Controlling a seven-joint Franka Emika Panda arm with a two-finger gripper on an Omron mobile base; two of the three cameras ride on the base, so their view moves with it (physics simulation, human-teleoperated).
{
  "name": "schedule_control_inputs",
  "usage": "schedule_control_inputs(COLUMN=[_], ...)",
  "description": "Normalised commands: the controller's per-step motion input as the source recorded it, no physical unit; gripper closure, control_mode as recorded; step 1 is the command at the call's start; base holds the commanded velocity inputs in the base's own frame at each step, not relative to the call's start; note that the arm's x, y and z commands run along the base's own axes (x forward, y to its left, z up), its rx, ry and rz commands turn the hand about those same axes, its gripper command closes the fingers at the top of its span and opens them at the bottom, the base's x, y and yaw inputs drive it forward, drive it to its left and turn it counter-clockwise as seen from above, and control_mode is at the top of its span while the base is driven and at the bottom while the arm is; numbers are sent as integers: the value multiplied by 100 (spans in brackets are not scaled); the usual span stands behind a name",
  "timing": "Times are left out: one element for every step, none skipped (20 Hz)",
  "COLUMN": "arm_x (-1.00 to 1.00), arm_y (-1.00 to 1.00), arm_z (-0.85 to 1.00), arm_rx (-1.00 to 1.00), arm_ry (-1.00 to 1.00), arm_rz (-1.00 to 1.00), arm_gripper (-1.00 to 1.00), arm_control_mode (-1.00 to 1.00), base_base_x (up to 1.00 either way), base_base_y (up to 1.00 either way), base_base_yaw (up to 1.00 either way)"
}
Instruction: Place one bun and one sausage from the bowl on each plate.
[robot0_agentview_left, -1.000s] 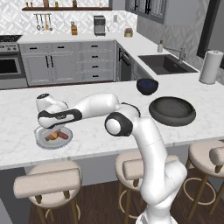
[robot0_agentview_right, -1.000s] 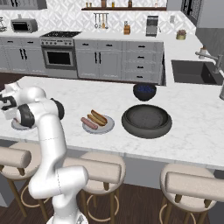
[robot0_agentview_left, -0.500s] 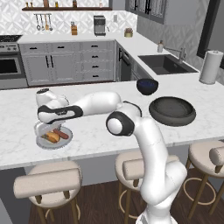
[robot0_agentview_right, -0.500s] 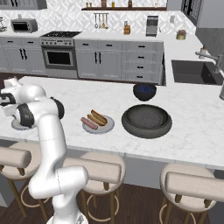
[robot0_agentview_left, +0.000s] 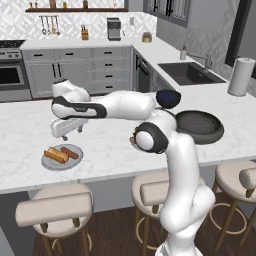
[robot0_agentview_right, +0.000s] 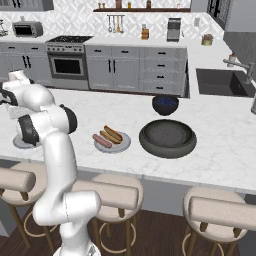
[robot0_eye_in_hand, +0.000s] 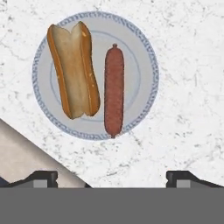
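Left base view: at lower left, a plate (robot0_agentview_left: 62, 157) on the white counter (robot0_agentview_left: 110, 150) carries a bun (robot0_agentview_left: 55, 155) and a sausage (robot0_agentview_left: 70, 153) side by side. The gripper (robot0_agentview_left: 64, 131) hangs just above it. The dark bowl (robot0_agentview_left: 168, 98) sits right of centre; beside it lies a wide dark pan (robot0_agentview_left: 199, 126).

Right base view: a second plate (robot0_agentview_right: 112, 142) in mid-frame holds another bun (robot0_agentview_right: 113, 133) and sausage (robot0_agentview_right: 102, 141), close together. The bowl (robot0_agentview_right: 165, 104) stands behind the pan (robot0_agentview_right: 167, 138).

Hand view: the plate (robot0_eye_in_hand: 144, 57) fills the upper frame, with the bun (robot0_eye_in_hand: 74, 70) on the left and the sausage (robot0_eye_in_hand: 114, 90) just right of it. The finger tips (robot0_eye_in_hand: 183, 179) stand wide apart at the bottom edge, gripping nothing.
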Motion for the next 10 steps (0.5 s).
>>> schedule_control_inputs(arm_x=[-46, -46, -51, -54, -59, -64, -69, -70, -72, -70], arm_y=[-100, -100, -100, -100, -100, -100, -100, -100, -100, -100], arm_z=[29, 26, 25, 23, 21, 19, 22, 23, 26, 30], arm_rx=[11, 11, 11, 12, 13, 13, 13, 13, 13, 10], arm_ry=[-6, -5, -5, -7, -10, -12, -13, -13, -14, -13], arm_rz=[-3, -3, -3, -4, -4, -4, -3, -2, -1, 0], arm_gripper=[-100, -100, -100, -100, -100, -100, -100, -100, -100, -100], arm_control_mode=[-100, -100, -100, -100, -100, -100, -100, -100, -100, -100], base_base_x=[0, 0, 0, 0, 0, 0, 0, 0, 0, 0], base_base_y=[0, 0, 0, 0, 0, 0, 0, 0, 0, 0], base_base_yaw=[0, 0, 0, 0, 0, 0, 0, 0, 0, 0])
